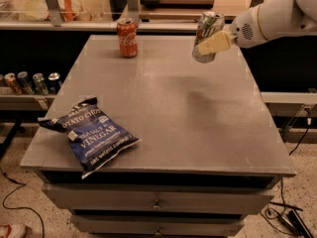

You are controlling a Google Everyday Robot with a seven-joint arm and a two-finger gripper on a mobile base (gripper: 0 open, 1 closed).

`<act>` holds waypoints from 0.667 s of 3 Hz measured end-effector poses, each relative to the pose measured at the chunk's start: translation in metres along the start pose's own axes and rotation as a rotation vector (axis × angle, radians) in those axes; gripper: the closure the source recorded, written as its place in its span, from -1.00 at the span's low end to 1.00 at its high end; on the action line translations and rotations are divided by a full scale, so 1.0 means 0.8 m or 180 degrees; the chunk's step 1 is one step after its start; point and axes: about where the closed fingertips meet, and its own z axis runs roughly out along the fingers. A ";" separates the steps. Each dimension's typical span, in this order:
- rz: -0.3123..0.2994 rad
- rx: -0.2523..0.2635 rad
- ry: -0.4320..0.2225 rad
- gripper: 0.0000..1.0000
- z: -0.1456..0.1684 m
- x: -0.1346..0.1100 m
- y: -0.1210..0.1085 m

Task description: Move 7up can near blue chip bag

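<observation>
Gripper (210, 41) clamps the tilted 7up can (207, 26) above the table's (198, 123) far right, arm cut off; bare tabletop runs to the blue chip bag (91, 135) near-left.

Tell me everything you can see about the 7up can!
The 7up can is silver-white metal with green lettering and a silver top. It hangs tilted in the air over the far right part of the table, touching nothing but the gripper, whose cream fingers clamp its middle.
</observation>
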 end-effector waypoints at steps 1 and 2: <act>0.0002 0.0002 0.0001 1.00 0.000 0.000 0.000; -0.0157 -0.0100 -0.0051 1.00 0.001 -0.001 0.019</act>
